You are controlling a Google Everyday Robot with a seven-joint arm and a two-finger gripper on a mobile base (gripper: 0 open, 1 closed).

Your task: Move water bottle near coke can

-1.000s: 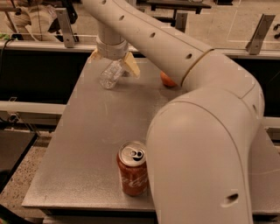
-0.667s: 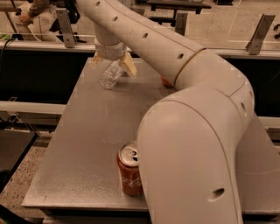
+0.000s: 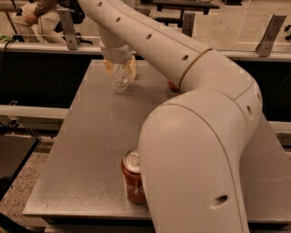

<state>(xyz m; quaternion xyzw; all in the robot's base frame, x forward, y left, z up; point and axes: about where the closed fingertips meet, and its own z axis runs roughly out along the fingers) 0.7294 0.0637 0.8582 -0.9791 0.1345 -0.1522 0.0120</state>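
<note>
Two tan fingers [image 3: 132,68] of the gripper [image 3: 120,70] are pressed against the sides of the small, clear, crinkled plastic water bottle [image 3: 119,81], which is pinched between them with its lower part showing below the pads. The gripper is held over the far left part of the grey, speckled metal table [image 3: 86,150], at the end of a thick white jointed arm [image 3: 195,136] by which much of the right half of the view is filled. Whether the water bottle is touching the tabletop or is held just above it cannot be told. The red aluminium coke can [image 3: 133,179], marked with white script and topped in silver, is stood upright near the front edge of the table, just beside the arm's large lower link and well apart from the water bottle. A small orange-red object [image 3: 172,85] is partly hidden behind the arm on the far side of the table. A person [image 3: 34,13] in light clothing is seen beyond the table at the upper left.
</note>
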